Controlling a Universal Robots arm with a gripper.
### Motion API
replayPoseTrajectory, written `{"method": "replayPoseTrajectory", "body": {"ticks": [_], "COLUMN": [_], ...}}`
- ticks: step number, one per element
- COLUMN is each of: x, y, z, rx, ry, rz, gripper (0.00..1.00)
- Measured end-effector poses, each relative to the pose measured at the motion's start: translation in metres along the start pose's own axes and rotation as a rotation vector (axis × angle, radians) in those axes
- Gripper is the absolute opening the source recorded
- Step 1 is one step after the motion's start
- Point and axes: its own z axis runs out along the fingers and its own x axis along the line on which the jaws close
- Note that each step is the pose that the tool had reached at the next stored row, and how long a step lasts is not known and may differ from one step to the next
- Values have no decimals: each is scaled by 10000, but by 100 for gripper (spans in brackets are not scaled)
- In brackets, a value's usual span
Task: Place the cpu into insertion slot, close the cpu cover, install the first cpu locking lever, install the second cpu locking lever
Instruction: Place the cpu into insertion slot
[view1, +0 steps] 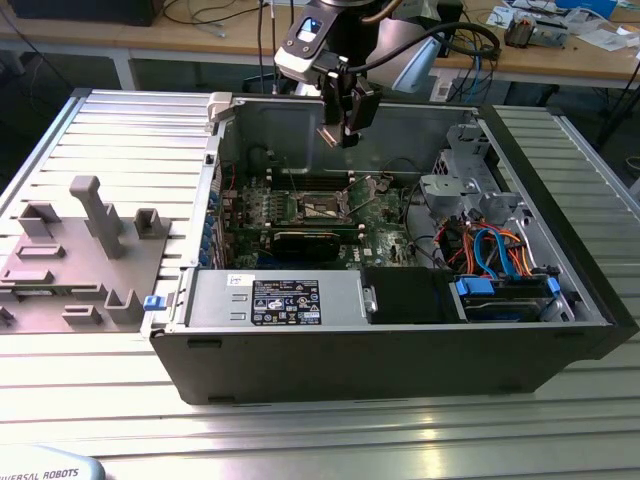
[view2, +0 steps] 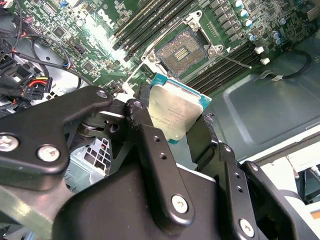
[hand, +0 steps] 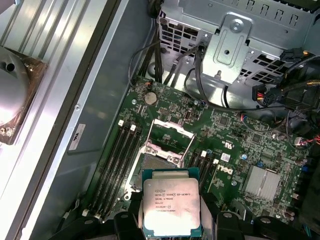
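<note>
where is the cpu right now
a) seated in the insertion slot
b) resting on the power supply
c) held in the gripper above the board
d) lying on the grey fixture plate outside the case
C: the cpu is clamped in the gripper above the motherboard, and the insertion slot below it has no chip in it.

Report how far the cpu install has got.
Done: the cpu is picked up. In hand: the hand grips it by its edges, above the motherboard. The insertion slot is bare and the cpu cover stands open. Left: seating the cpu, closing the cover and both locking-lever steps.
</note>
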Motion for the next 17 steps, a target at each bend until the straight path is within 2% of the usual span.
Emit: {"method": "replayPoseTrajectory", "body": {"ticks": [17], "x": [0], "y": [0], "z": [0], "rx": [-2], "ry": [-12], "rz": [123], "gripper": [54]}}
